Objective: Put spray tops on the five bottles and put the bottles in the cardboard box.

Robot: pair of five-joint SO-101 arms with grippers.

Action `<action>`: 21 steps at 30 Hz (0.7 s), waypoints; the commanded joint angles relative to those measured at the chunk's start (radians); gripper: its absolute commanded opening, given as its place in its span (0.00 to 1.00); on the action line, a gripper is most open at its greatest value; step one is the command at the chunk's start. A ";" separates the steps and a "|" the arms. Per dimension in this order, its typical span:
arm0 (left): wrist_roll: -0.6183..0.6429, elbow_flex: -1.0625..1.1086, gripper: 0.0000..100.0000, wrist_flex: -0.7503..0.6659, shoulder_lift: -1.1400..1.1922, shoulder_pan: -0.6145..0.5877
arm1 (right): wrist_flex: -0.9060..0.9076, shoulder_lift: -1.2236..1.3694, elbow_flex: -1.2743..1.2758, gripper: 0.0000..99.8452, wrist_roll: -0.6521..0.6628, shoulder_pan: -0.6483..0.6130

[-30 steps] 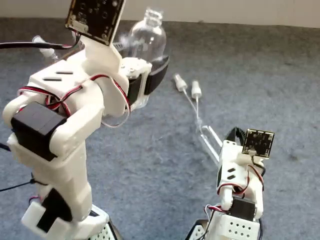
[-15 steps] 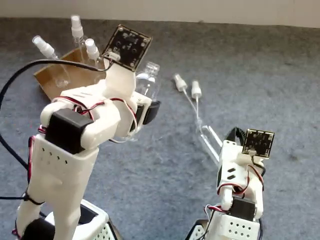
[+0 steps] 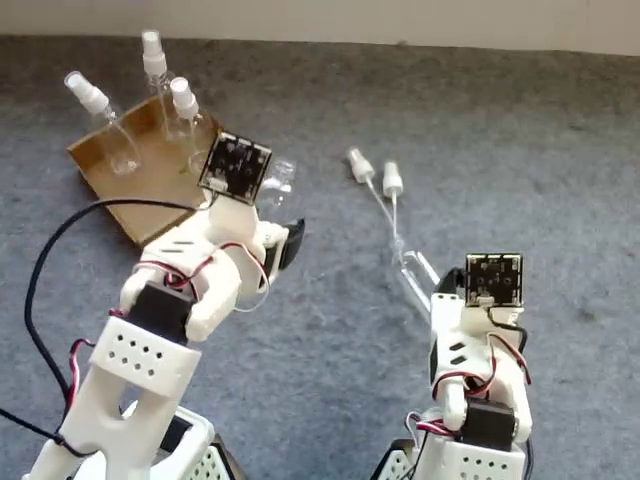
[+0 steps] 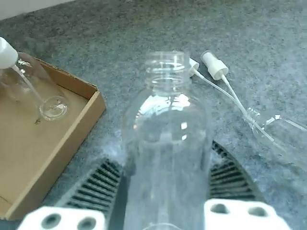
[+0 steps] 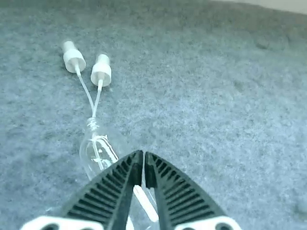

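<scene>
While the uncapped bottle (image 4: 165,143) sits clamped in the left gripper (image 4: 165,184), open neck bare, it's right beside the cardboard box (image 3: 110,185). Inside that box, three capped bottles (image 3: 153,75) are leaning together, spray heads up. Out on the grey carpet (image 3: 520,130), two loose spray tops (image 5: 73,57) lie side by side, tubes running to the neck of another bottle (image 5: 98,151) lying flat. Over that one is the right gripper (image 5: 143,165), jaws pressed together, gripping nothing.
</scene>
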 commanded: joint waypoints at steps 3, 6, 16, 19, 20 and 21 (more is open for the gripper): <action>-0.003 0.154 0.07 -0.222 -0.088 -0.007 | 0.010 0.191 -0.206 0.01 0.035 -0.015; -0.003 0.277 0.06 -0.347 -0.148 -0.007 | 0.007 0.389 -0.317 0.01 0.035 -0.015; -0.006 0.581 0.06 -0.588 -0.377 -0.007 | 0.012 1.003 -0.690 0.10 0.034 -0.022; -0.008 0.630 0.06 -0.628 -0.423 -0.001 | 0.012 1.150 -0.791 0.15 0.034 -0.051; -0.008 0.653 0.06 -0.651 -0.437 0.001 | 0.012 1.196 -0.829 0.15 0.032 -0.068; -0.008 0.677 0.06 -0.677 -0.449 0.001 | 0.012 1.241 -0.868 0.15 0.032 -0.087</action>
